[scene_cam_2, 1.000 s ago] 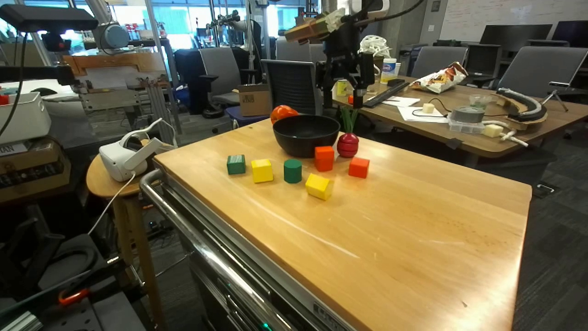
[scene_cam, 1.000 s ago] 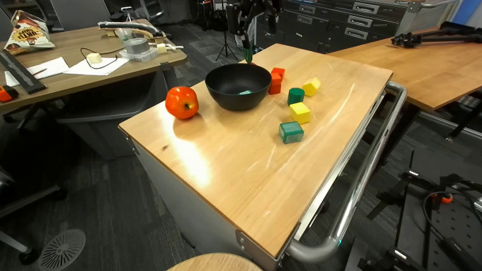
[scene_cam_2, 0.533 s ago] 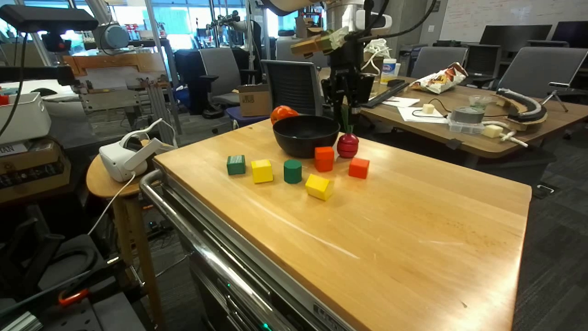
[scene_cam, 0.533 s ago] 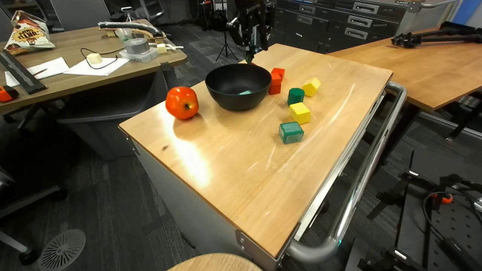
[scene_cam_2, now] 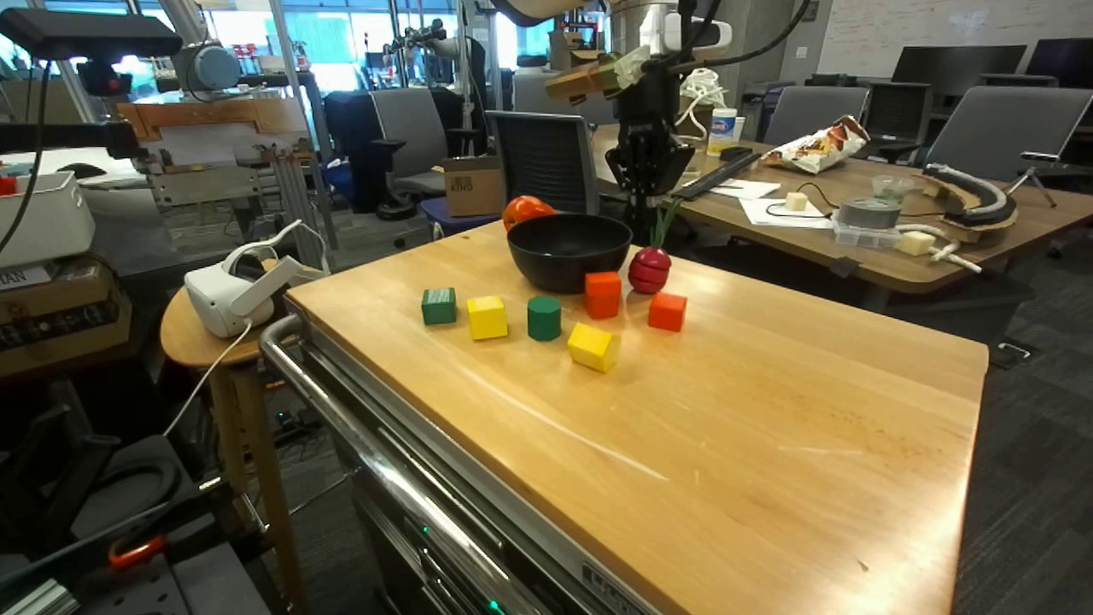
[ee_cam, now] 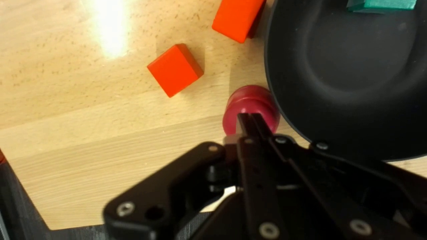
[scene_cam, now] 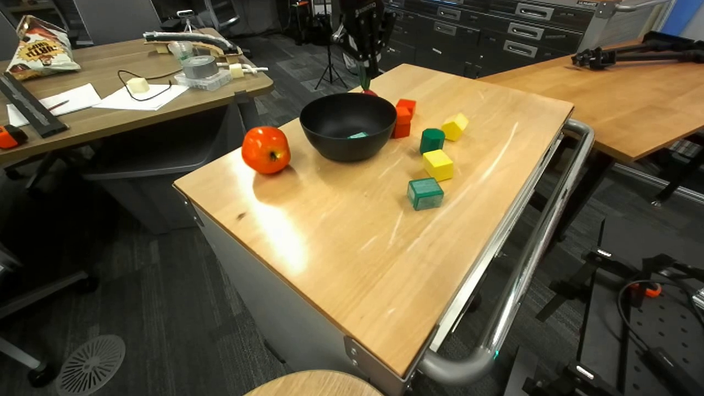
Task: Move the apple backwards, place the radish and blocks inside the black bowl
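Bright, washed-out windows (scene_cam_2: 348,53) light the back of an exterior view, while the floor (scene_cam: 165,308) lies in gloom. Glare burns a white streak into the worktop (scene_cam: 283,236); the apple (scene_cam: 264,151) casts a soft shadow, and the steel rail (scene_cam: 520,280) glints. The wrist view carries its own hot spot, and in its foreground the gripper (ee_cam: 251,116) looks dark and blurred, the red-orange block (ee_cam: 173,70) beyond it sharper
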